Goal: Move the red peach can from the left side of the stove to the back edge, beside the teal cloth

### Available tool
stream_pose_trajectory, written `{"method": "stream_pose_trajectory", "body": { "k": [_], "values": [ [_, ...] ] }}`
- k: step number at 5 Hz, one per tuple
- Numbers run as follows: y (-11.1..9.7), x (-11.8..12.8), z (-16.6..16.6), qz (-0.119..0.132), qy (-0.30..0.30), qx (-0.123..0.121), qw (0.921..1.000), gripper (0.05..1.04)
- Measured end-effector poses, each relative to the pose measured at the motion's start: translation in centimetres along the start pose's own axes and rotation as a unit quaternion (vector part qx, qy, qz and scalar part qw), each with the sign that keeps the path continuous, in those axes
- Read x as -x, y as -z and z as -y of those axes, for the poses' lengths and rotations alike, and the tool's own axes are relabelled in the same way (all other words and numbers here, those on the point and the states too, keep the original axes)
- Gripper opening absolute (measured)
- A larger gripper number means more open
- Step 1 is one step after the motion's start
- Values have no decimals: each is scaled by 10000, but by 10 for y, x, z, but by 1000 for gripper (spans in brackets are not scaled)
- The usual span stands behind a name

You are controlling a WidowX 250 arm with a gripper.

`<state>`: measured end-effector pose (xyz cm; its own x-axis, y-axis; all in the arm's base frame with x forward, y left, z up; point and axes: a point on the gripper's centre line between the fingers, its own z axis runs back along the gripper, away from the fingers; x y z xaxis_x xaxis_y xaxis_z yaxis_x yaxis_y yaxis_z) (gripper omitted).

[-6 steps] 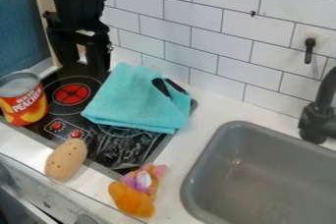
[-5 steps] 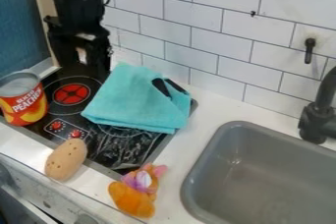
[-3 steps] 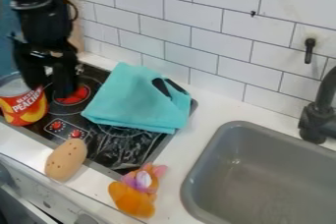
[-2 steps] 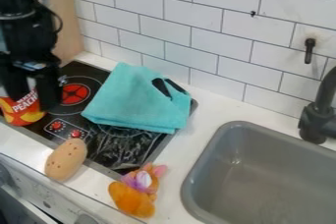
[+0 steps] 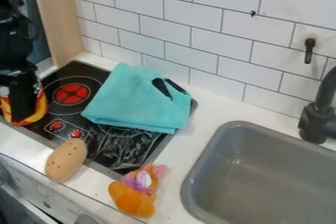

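At the scene's left edge, the black gripper [image 5: 19,105] hangs in front of the red-and-yellow food can [image 5: 41,107], hiding much of it; whether its jaws are released or clenched, I cannot tell. That can stands upright at the left of the black stovetop [image 5: 93,142]. Right of it, a folded turquoise cloth [image 5: 134,102] covers part of the stovetop. Nearer lie a brown toy potato [image 5: 66,159], across the stovetop's near edge, and an orange plush toy [image 5: 134,199], left of the gray sink [image 5: 275,169].
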<state>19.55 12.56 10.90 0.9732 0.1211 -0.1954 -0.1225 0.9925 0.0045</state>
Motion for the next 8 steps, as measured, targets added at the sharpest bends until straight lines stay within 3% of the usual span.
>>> {"method": "stream_pose_trajectory", "body": {
  "k": [1,2,3,4,6,7,8],
  "values": [
    [9,-2,-28,-241,-307,179,9991,1000],
    [12,1,-48,-500,-407,39,9979,1000],
    [26,0,-60,-637,16,-30,9980,1000],
    [25,-6,-67,-643,442,-132,9969,1000],
    [22,-39,-89,-646,1036,-224,9923,1000],
    [32,-55,-96,-732,1197,-123,9900,1000],
    [42,-72,-80,-1046,1496,6,9832,1000]
  ]
}}
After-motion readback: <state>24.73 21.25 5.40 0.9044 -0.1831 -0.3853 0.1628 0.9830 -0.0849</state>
